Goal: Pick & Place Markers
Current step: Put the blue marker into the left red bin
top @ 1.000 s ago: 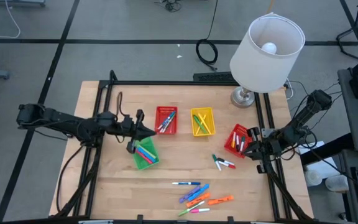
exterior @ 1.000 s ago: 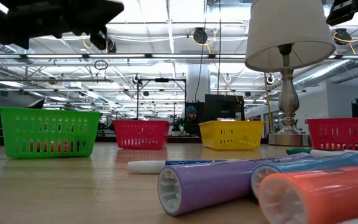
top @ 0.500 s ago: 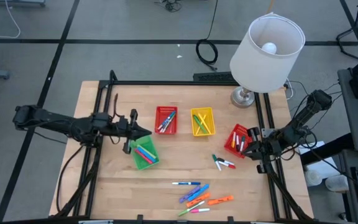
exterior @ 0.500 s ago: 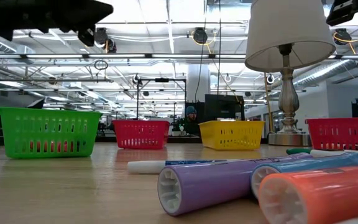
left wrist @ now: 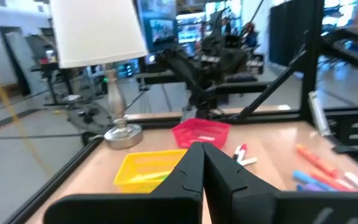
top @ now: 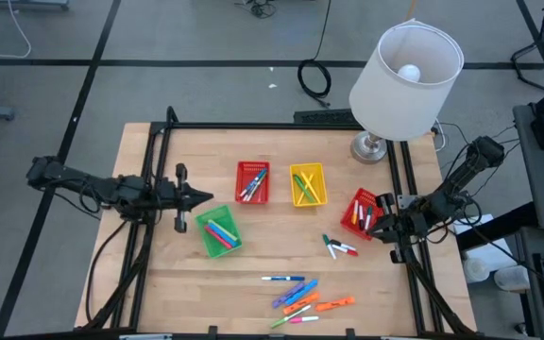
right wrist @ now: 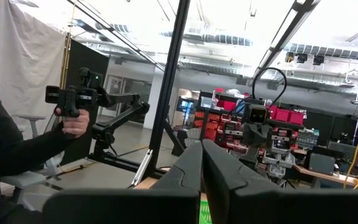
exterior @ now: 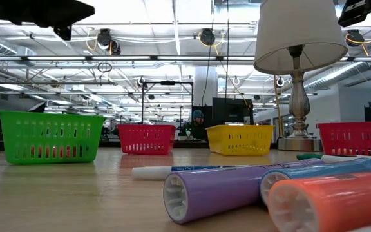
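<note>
Markers [top: 306, 297] loose on table; lettering unreadable.

The table [top: 253, 283] is pale matt wood. Beside the lamp's [top: 371, 146] shiny metal base, plastic mesh baskets [top: 308, 184] hold smooth glossy plastic markers [top: 305, 295].

Wooden table [top: 168, 293]: four baskets — green [top: 217, 231], two red [top: 252, 181] [top: 359, 213], yellow [top: 308, 184]; lamp [top: 371, 147]; loose markers [top: 305, 295] near front edge.
</note>
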Controlling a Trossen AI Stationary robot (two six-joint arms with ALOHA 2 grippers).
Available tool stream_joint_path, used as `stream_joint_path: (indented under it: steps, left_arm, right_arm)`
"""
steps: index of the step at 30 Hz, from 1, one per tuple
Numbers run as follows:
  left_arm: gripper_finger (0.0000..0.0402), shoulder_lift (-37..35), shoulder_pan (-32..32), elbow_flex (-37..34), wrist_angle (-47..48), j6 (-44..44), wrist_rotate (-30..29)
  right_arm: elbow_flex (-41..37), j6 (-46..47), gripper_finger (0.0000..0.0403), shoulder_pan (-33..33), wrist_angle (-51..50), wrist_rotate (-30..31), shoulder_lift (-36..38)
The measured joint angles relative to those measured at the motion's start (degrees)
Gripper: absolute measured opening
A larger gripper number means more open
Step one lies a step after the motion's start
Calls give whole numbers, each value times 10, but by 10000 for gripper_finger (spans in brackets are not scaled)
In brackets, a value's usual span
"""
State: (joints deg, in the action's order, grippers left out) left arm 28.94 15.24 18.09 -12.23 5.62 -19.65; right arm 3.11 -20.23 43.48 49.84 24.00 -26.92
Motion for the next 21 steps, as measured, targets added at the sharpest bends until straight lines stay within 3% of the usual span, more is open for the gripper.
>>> stream_joint_path:
  steps: [5,21]
  left_arm:
    - [1,0,19,0,10,6,-39]
    - [21,0,22,0,-10,-14,-24]
  right_arm:
    - [0,0,0,0,0,0,0]
    - [0,0,0,0,-6,0,-3]
